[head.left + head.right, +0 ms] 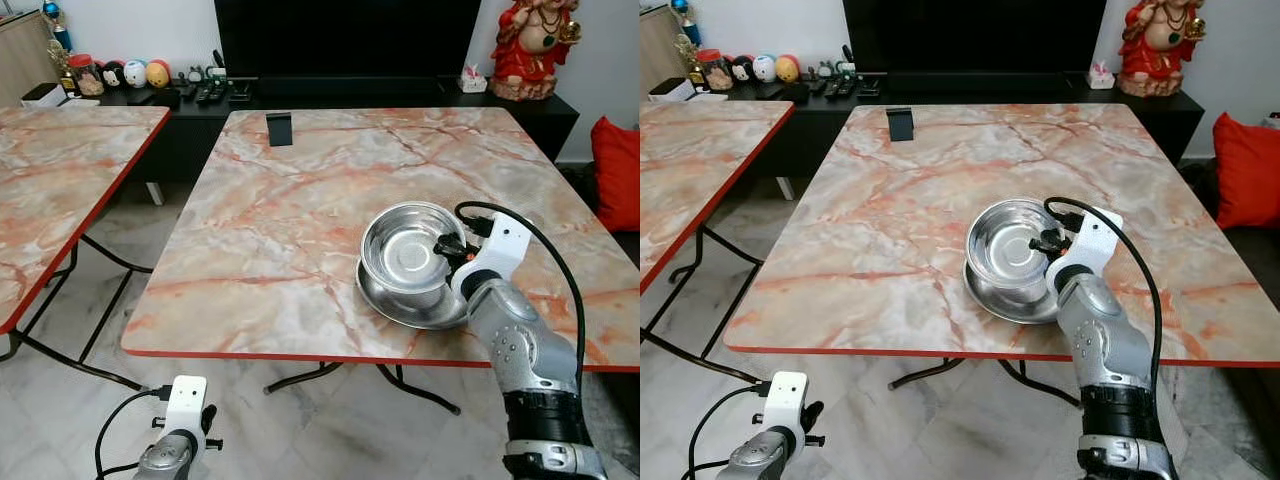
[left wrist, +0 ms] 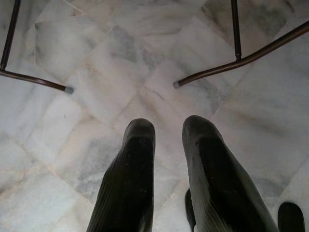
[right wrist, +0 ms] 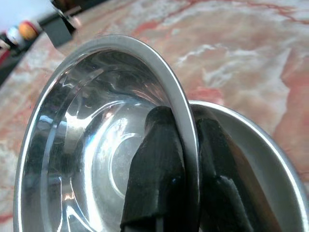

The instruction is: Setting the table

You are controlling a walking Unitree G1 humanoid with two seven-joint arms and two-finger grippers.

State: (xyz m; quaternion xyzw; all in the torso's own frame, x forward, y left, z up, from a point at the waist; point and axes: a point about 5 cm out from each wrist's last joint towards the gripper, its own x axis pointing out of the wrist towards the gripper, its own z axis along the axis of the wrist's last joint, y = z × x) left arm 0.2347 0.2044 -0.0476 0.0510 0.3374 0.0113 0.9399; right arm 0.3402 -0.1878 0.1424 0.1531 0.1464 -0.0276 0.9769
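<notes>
Right gripper (image 3: 186, 145) pinching the rim of the steel bowl (image 1: 408, 247), one jaw inside the wall, one outside, at the lower right of the left eye view. Bowl tipped slightly, held above the steel plate (image 1: 385, 300) on the marble desk (image 1: 290, 230), near the desk's front edge.

Risks, as a judgement:
- Thin, slick rim held at one point only; likely to swivel or slip out if lifted fast.
- Bowl held above the plate; could drag or tip the plate with it if the two surfaces catch.
- Both pieces close to the front edge; a sideways push could send the plate toward the floor.
- Cable looping off the right wrist could snag the rim on a turn.

Left gripper (image 2: 169, 159) hanging idle at the lower left, over the tiled floor (image 2: 145, 58), jaws a little apart and holding nothing.

Count:
- one bowl
- one plate
- one small black stand (image 1: 279, 128) at the upper left of the desk
- two desks, the second (image 1: 60, 170) at the left of the frame
- one red statue (image 1: 530, 45) at upper right
</notes>
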